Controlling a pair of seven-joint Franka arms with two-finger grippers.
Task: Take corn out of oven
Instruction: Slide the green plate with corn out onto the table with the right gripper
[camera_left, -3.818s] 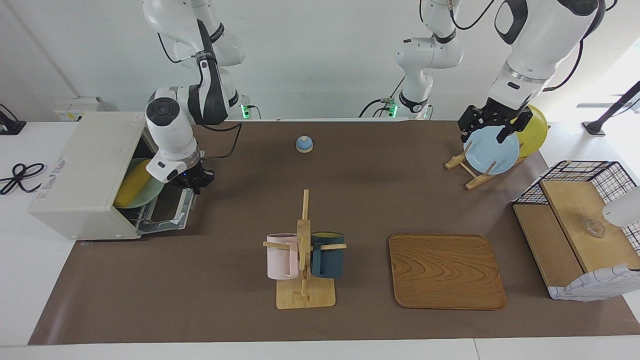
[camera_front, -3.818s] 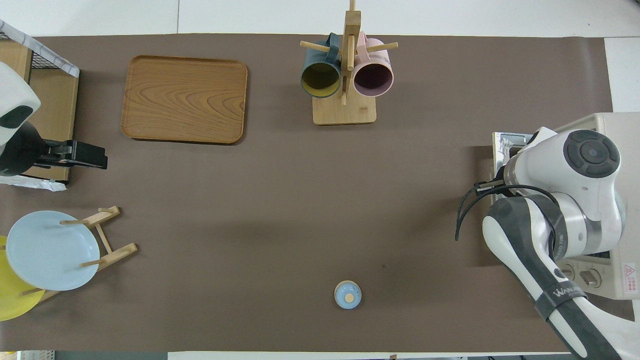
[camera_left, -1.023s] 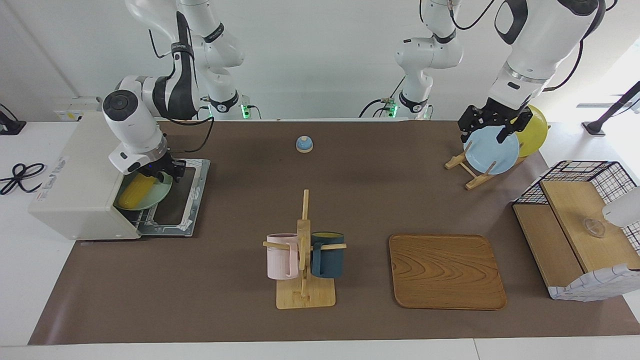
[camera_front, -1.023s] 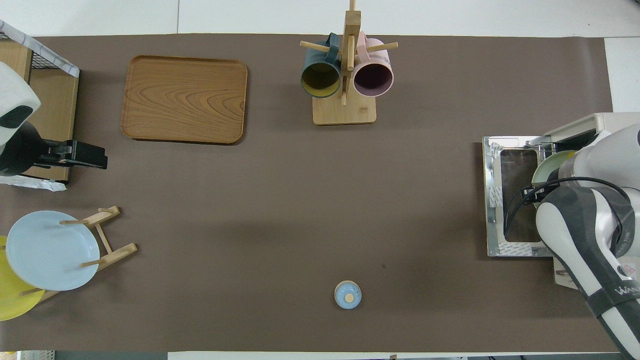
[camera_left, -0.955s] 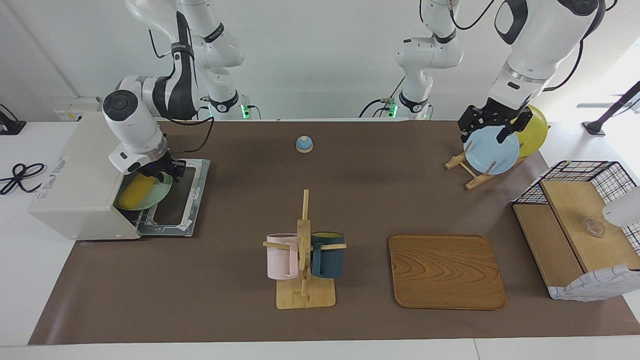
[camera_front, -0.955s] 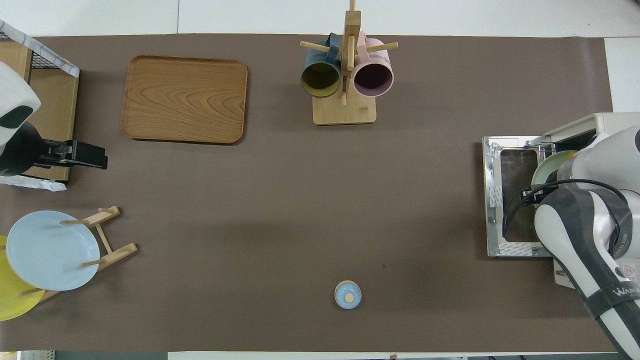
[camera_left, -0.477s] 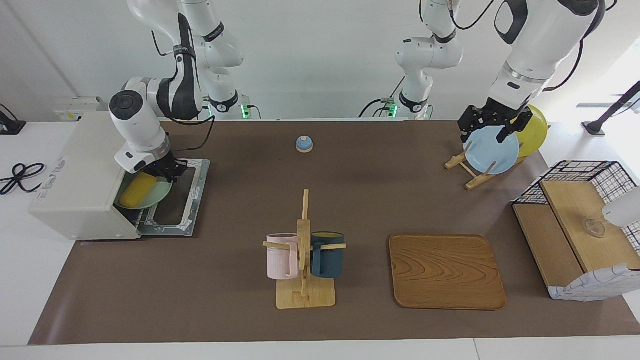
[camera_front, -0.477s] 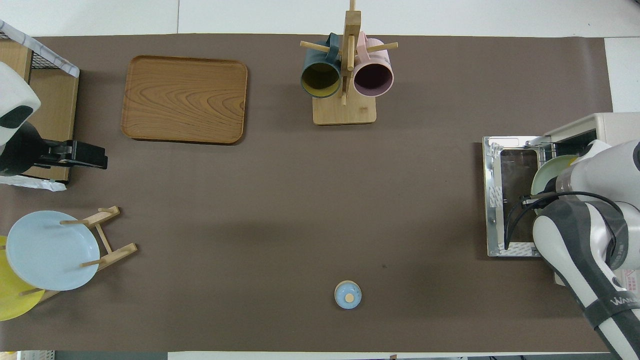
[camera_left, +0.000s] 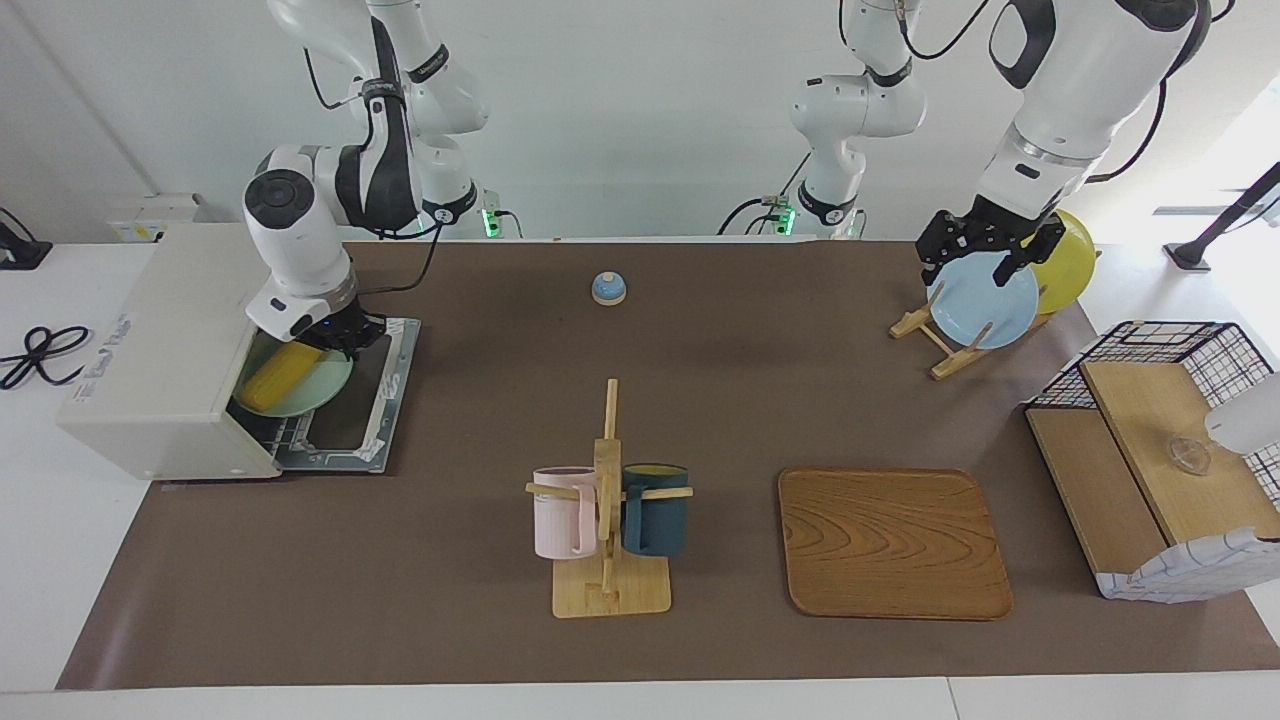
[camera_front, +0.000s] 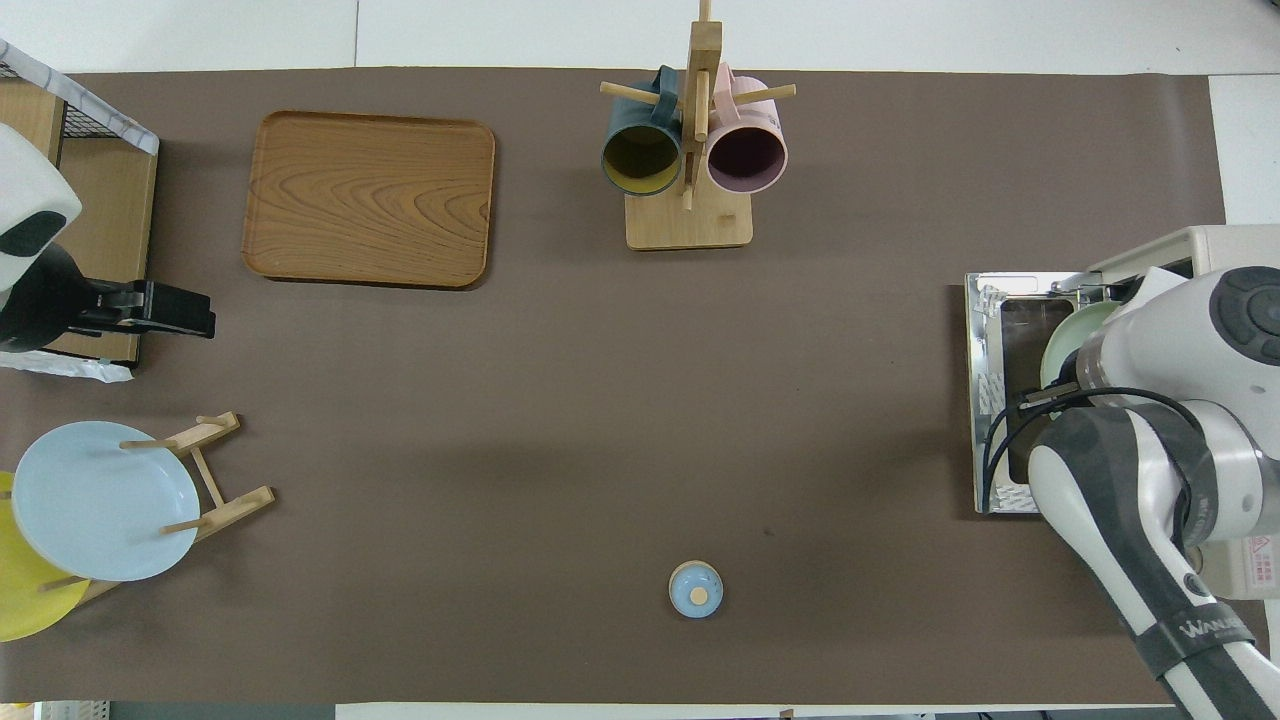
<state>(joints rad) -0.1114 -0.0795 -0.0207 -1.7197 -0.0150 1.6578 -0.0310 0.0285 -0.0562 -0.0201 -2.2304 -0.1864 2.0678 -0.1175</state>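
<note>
While the overhead view is hiding it beneath the arm, the right gripper (camera_left: 345, 338) is clenching the pale green plate's (camera_left: 318, 392) rim beside the yellow ridged corn cob (camera_left: 282, 372).

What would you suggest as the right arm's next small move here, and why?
Probably draw the plate a little farther out over the open door. The right tool looks shut on its rim, and the corn lies on it, partly inside the oven.
</note>
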